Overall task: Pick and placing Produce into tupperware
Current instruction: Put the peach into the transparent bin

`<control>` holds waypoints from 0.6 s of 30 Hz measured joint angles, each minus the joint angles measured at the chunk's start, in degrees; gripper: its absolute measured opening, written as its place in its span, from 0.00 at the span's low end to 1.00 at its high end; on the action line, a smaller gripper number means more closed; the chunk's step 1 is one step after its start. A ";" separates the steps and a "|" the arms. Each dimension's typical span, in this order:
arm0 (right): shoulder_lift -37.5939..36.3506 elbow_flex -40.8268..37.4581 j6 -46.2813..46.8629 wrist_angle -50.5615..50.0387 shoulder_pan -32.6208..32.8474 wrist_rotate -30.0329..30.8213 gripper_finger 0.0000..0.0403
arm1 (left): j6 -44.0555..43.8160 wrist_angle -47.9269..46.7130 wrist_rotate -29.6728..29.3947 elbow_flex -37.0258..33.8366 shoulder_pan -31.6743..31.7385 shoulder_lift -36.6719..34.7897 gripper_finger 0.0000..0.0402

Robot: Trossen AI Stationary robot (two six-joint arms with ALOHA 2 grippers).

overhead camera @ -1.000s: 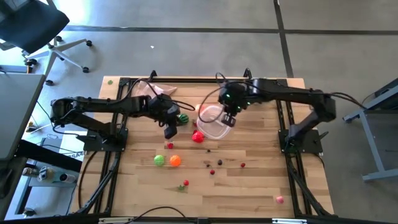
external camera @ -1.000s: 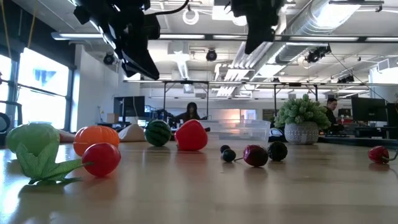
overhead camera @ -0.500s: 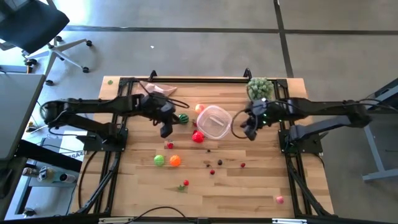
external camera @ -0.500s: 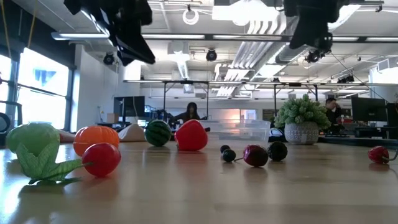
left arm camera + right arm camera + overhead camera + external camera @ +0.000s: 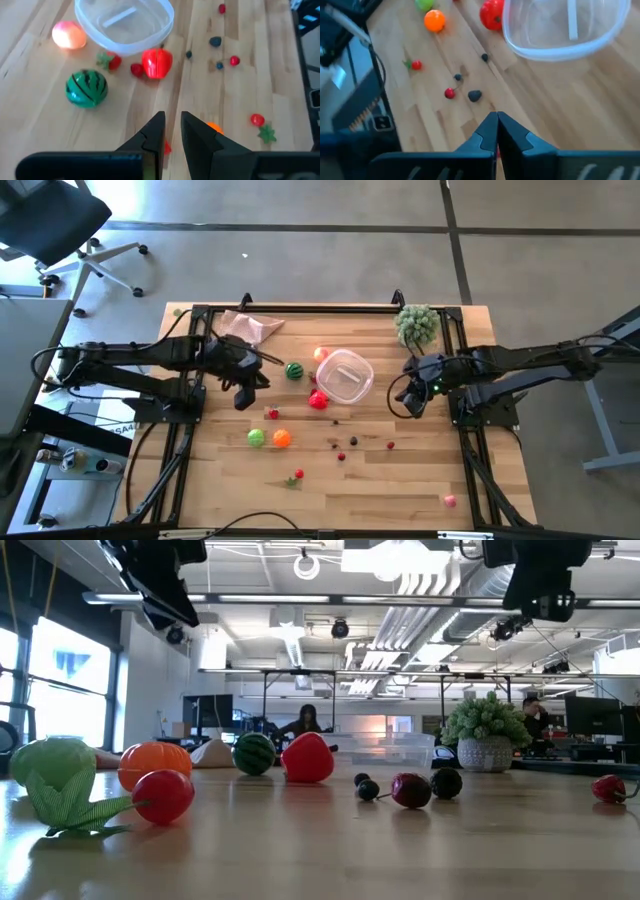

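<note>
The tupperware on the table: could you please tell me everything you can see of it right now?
The tupperware is a small, roundish tub of clear plastic with a whitish translucent rim. It stands upright and open on the wooden table, with no lid, and looks empty. A red piece lies just outside its rim, a smaller strawberry-like piece is tucked at its edge, and a pale orange-pink ball sits close by. Neither gripper touches it.
</note>
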 joint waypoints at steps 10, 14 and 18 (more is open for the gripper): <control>0.01 0.00 20.19 -6.55 8.61 -6.96 0.00 | -0.36 0.16 -2.85 0.00 -2.19 0.02 0.13; 0.01 0.00 29.77 -10.03 15.26 -12.32 0.00 | -0.36 0.20 -2.83 0.00 -2.19 0.02 0.13; 0.01 0.00 37.80 -10.32 22.90 -13.82 0.00 | -0.36 0.24 -2.80 0.00 -2.19 0.02 0.13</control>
